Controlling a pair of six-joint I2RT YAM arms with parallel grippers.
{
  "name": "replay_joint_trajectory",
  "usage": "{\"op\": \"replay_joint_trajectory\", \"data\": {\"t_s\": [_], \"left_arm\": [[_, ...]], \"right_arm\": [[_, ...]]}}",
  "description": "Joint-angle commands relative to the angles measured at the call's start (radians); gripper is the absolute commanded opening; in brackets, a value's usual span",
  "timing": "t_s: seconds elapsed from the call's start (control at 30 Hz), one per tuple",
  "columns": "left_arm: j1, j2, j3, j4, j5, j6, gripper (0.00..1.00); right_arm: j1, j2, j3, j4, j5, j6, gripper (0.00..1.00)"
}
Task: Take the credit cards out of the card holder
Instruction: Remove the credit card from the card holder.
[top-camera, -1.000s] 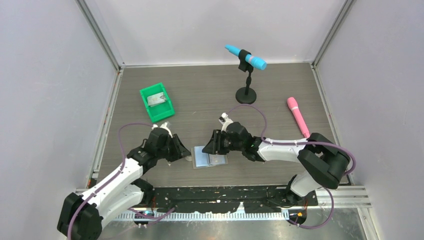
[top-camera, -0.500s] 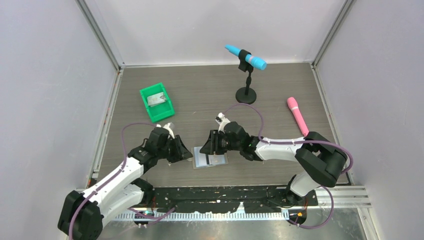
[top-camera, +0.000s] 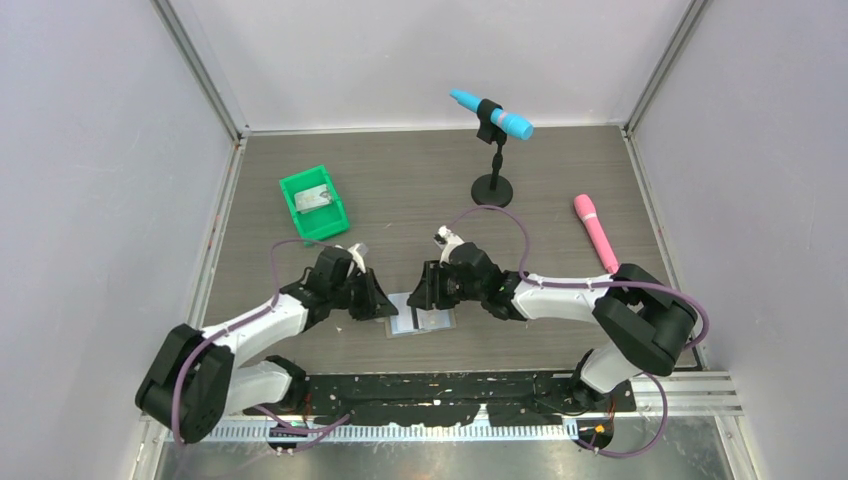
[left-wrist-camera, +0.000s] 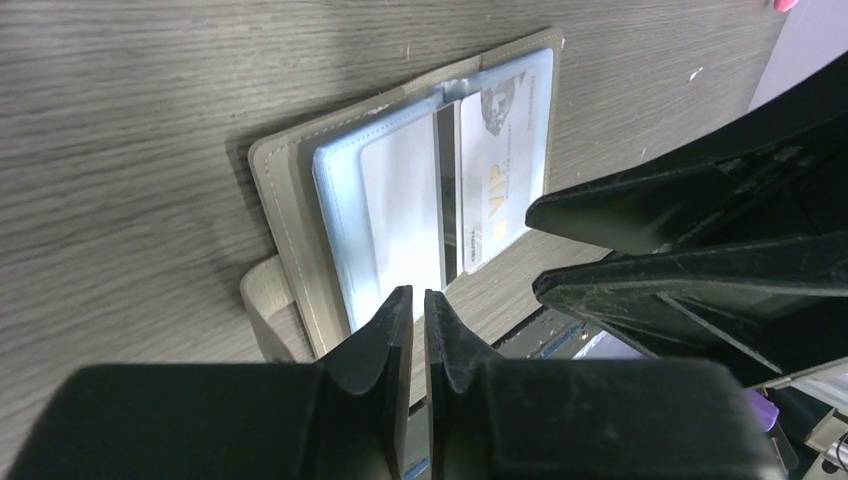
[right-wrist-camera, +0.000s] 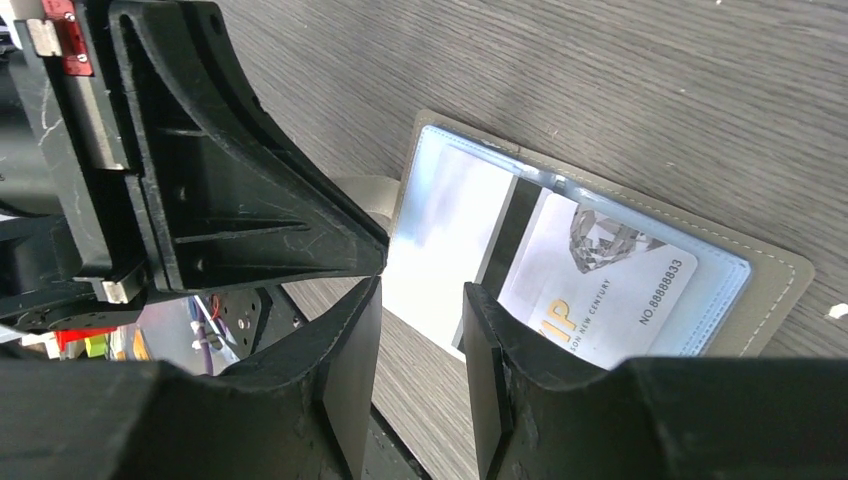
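Grey stitched fabric frames the card holder (left-wrist-camera: 285, 200), lying open and flat on the wood-grain table (top-camera: 400, 180) between both grippers. Its glossy pale blue pockets hold thin rectangular credit cards (left-wrist-camera: 500, 160). The left gripper (left-wrist-camera: 418, 300) sits at the pocket's edge, its jaws closed to a slit, while the right gripper (right-wrist-camera: 422, 290) hangs over the holder, jaws partly open and empty.

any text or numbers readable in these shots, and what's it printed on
"VIP": gold letters on the credit card inside the card holder, whole in the left wrist view.
"NEW CENTURY": same card, beside the gold letters, in the right wrist view.
"NO 88888833": same card, along its edge.
Fine print on the card beside "VIP" in the left wrist view: too small to read.
Top view: nothing legible.
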Motion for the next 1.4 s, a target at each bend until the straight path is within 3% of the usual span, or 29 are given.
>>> {"op": "replay_joint_trajectory", "data": {"t_s": [0.0,0.57,1.1,1.37], "left_arm": [[0.002,0.061,0.011,0.129,0.029,0.006,0.1],[0.002,0.151,-0.051,0.118,-0.048,0.031,0.08],[0.002,0.133,-0.065,0.114,-0.067,0.035,0.08],[0.002,0.127,-0.069,0.089,-0.066,0.033,0.09]], "right_arm": [[-0.003,0.01,0.032,-0.001,0.017,-0.022,0.43],[-0.004,0.093,0.059,-0.03,0.035,-0.026,0.42],[-0.002,0.047,0.103,-0.276,0.26,-0.111,0.34],[0.01,0.002,0.081,-0.144,0.135,-0.085,0.31]]}}
